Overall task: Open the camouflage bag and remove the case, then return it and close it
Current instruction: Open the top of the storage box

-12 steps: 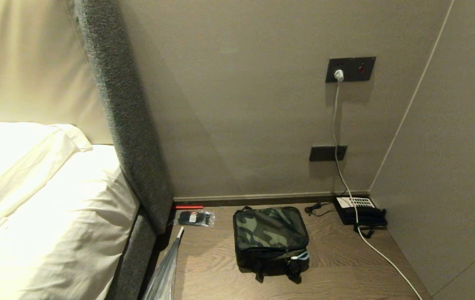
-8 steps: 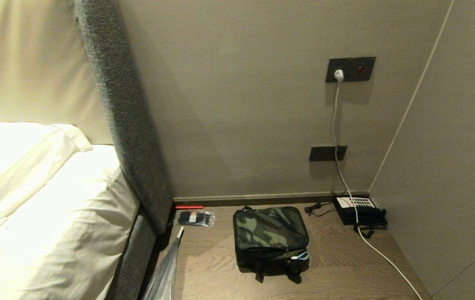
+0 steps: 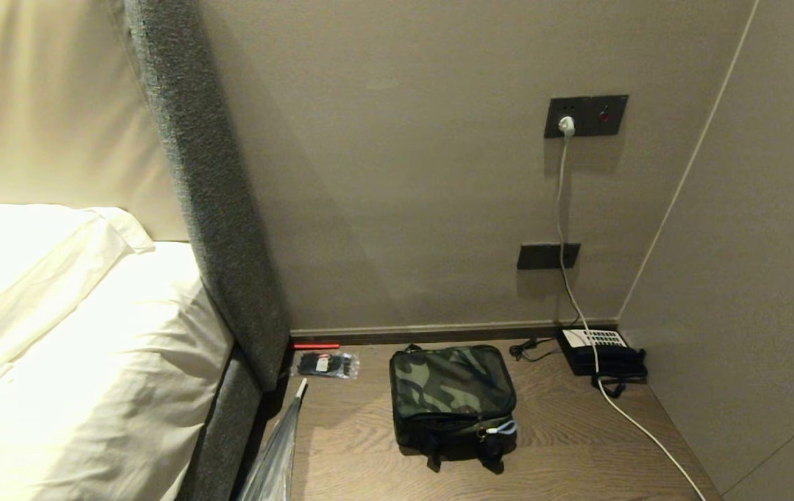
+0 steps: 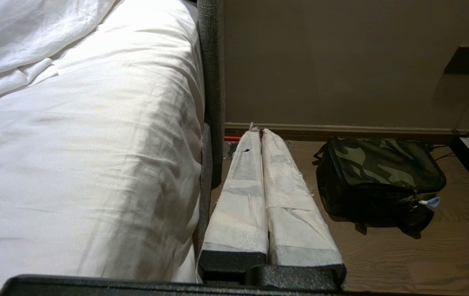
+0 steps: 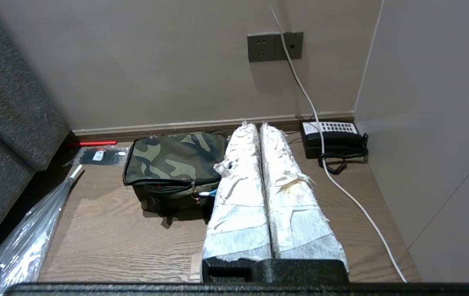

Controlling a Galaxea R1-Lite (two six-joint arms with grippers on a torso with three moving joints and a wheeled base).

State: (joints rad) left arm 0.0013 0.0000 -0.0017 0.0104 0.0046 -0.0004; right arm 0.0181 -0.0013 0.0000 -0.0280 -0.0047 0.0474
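Wood-grain floor point(image 3: 577, 445): camouflage bag point(image 3: 451, 390) seen zipped, flat at centre, telephone point(image 3: 602, 351) well to its right. Left gripper point(image 4: 257, 133) & right gripper point(image 5: 254, 125) both clenched, nothing held, short of bag.

In front of me a wooden floor point(image 3: 564, 445) fills the corner beside the bed. The camouflage bag point(image 3: 451, 393) sits zipped near its middle. A black telephone point(image 3: 602, 353) rests in the far right corner, a white cable point(image 3: 647, 438) trailing across the wood. At the left lie a small dark packet point(image 3: 326, 364), a red pen point(image 3: 314, 345) and a clear-wrapped umbrella point(image 3: 273, 459).
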